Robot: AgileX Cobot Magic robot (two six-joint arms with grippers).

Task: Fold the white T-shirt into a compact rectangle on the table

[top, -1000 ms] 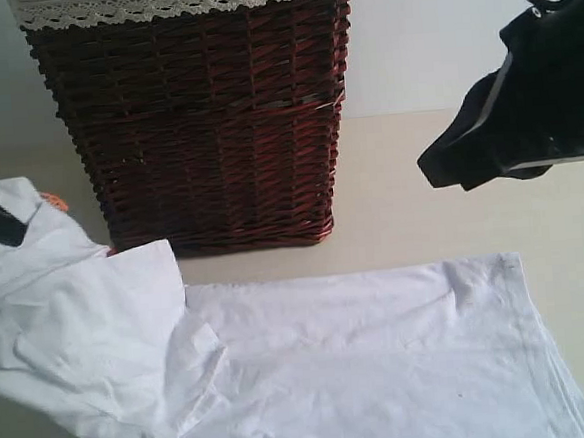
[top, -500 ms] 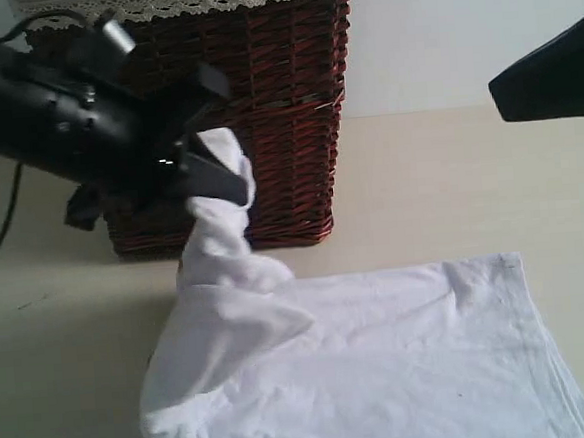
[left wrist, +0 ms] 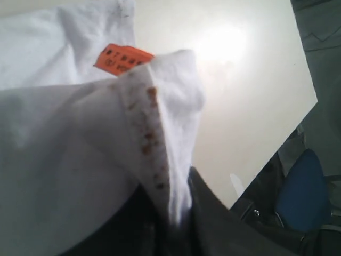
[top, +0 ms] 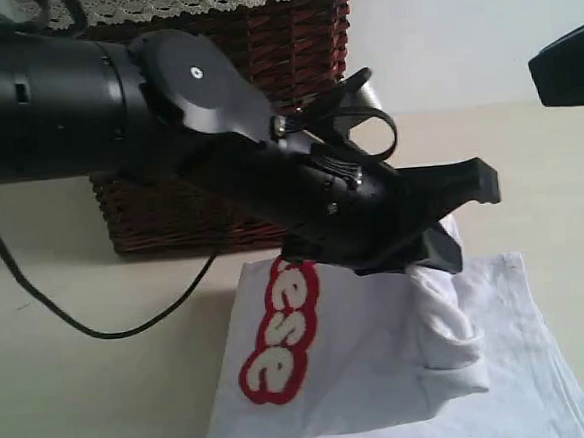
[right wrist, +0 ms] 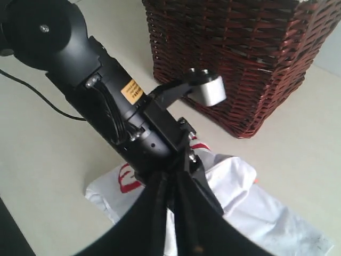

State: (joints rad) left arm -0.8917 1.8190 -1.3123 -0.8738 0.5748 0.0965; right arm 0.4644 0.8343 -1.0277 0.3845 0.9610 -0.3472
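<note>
The white T-shirt [top: 383,373] lies on the table [top: 84,394] in front of the basket. Its left part is folded over to the right, so the red-outlined letters [top: 278,332] face up. My left gripper [top: 444,248] has reached across the middle and is shut on a bunched fold at the neck edge [left wrist: 160,138], held well above the shirt. The orange label [left wrist: 123,58] shows beside that fold. My right gripper [right wrist: 171,178] hangs above the shirt [right wrist: 240,197] with its fingers together and nothing between them. Only its dark tip [top: 570,64] shows at the exterior view's right edge.
The dark red wicker basket [top: 299,38] with white lace trim stands right behind the shirt. The left arm's body [top: 113,101] and its black cable [top: 89,328] span the left half of the table. A blue chair [left wrist: 301,186] stands beyond the table's edge.
The left arm swept from left to right with the shirt's neck edge, turning the left half over so the red letters now show. The right gripper drew back toward the right edge.
</note>
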